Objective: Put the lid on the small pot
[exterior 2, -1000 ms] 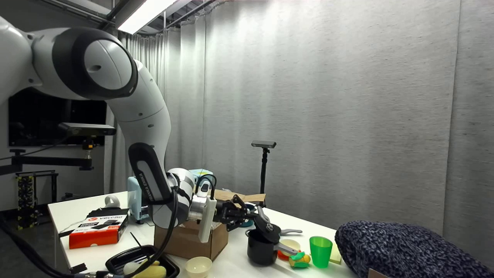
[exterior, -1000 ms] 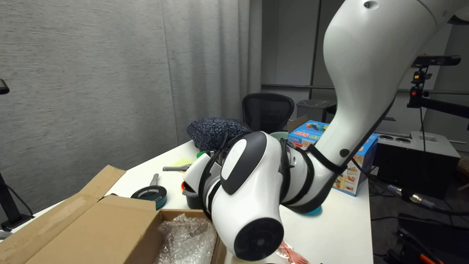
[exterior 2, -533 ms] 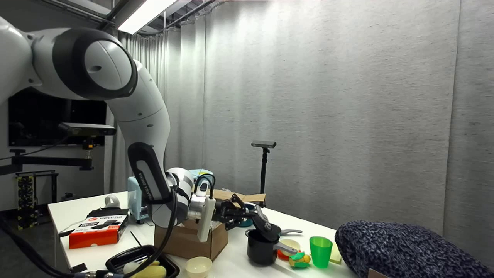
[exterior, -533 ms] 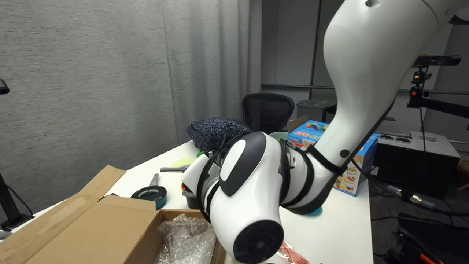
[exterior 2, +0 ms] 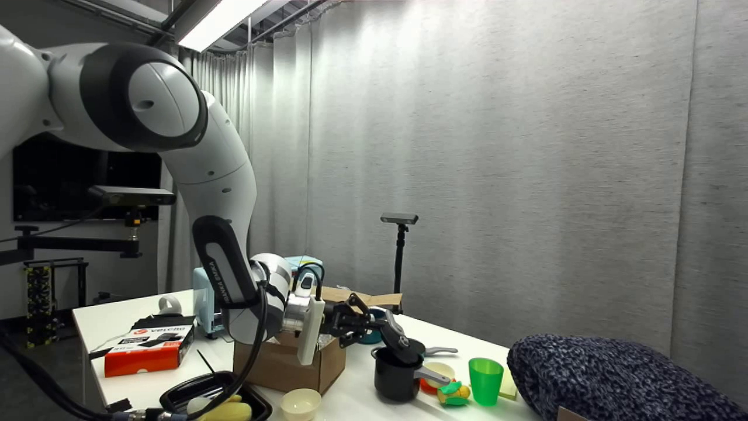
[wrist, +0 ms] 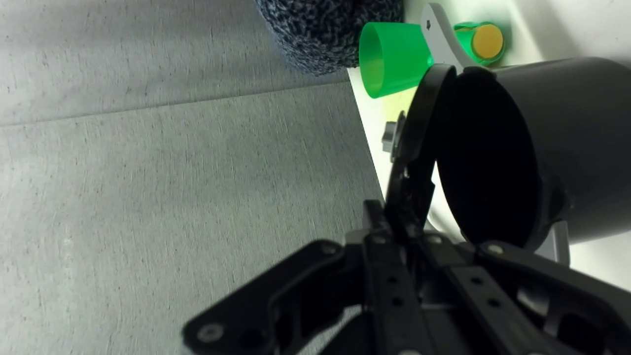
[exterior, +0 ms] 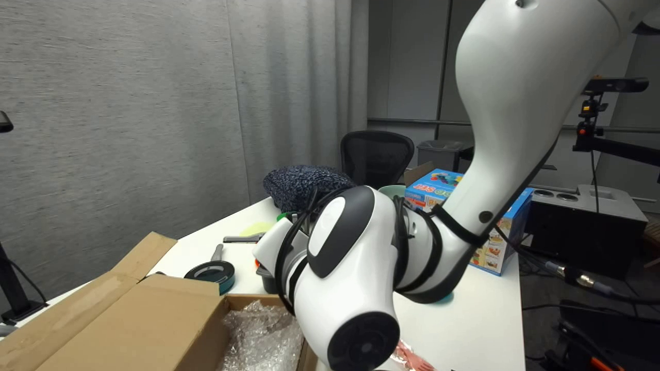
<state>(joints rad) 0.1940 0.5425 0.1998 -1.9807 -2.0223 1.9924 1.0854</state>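
Wrist view: the black metal hand (wrist: 402, 231), reaching in from below, pinches the edge of the dark round lid (wrist: 421, 125) between its 2 fingers (wrist: 387, 268); the lid stands nearly edge-on, and just right of it opens the small black cylindrical pot (wrist: 591, 143), its mouth facing the lid. In an exterior view the lid leans over the upright pot, right of the hand; whether it touches the pot's rim I cannot tell. The white jointed arm (exterior 2: 213, 169) enters from the left, bends downward, then holds the hand out nearly level, pointing right. An open brown cardboard box (exterior 2: 286, 371) stands left of the pot; bare white worktop (exterior 2: 357, 383) lies between the 2. The worktop's far edge runs behind the pot, and a translucent green plastic cup (exterior 2: 485, 383) stands near its right.
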